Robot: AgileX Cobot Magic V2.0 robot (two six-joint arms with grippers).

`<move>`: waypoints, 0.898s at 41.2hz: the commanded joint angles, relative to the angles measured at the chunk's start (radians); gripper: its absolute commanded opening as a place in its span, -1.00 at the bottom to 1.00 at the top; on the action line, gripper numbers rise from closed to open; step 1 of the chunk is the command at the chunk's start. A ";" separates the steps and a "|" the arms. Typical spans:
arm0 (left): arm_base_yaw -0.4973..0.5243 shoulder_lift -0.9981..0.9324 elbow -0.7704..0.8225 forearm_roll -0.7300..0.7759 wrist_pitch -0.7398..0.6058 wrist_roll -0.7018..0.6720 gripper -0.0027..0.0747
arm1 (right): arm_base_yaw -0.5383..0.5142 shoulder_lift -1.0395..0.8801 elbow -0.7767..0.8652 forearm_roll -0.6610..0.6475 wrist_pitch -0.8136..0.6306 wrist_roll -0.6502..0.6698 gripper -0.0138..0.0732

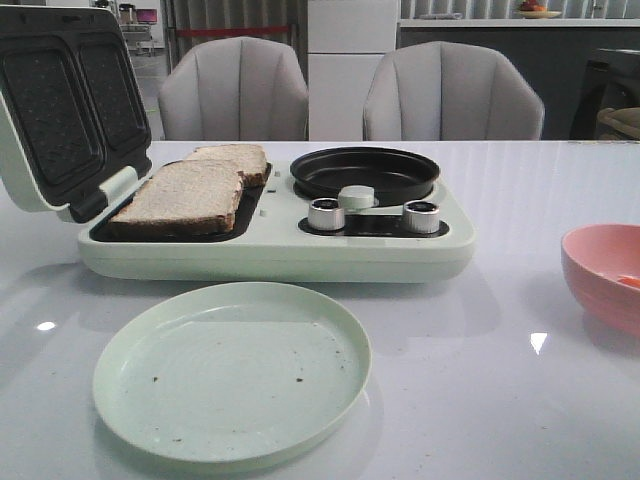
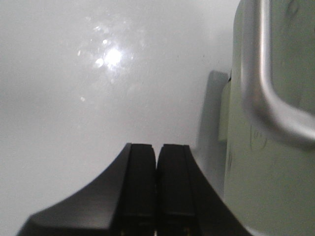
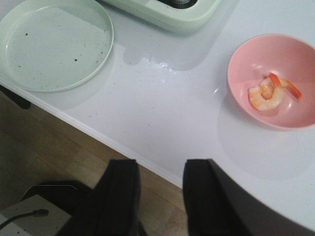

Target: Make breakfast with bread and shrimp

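Observation:
Two slices of bread (image 1: 190, 193) lie side by side on the dark plate of the open pale green breakfast maker (image 1: 275, 245); the far slice (image 1: 233, 159) is partly tucked behind the near one. The shrimp (image 3: 269, 93), orange-pink and curled, lies in the pink bowl (image 3: 273, 78); the front view shows a sliver of the shrimp (image 1: 629, 282) at the right edge. My left gripper (image 2: 157, 147) is shut with nothing in it, well above the white table beside the maker's side. My right gripper (image 3: 160, 164) is open and empty, above the table's near edge, short of the bowl. Neither gripper appears in the front view.
A round pale green plate (image 1: 232, 370) with a few crumbs sits in front of the maker. The maker has a small black pan (image 1: 364, 172) and two silver knobs (image 1: 326, 213), and its lid (image 1: 65, 105) stands raised at the left. Two grey chairs (image 1: 234, 90) stand behind the table.

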 commanded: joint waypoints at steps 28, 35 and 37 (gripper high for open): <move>-0.119 0.052 -0.228 -0.147 0.130 0.087 -0.68 | -0.003 -0.001 -0.025 -0.007 -0.057 -0.004 0.06; -0.180 -0.042 -0.192 -0.147 0.113 0.110 -0.68 | -0.003 -0.001 -0.025 -0.007 -0.057 -0.004 0.06; -0.207 -0.078 -0.164 -0.147 0.097 0.131 -0.68 | -0.003 -0.001 -0.025 -0.007 -0.057 -0.004 0.06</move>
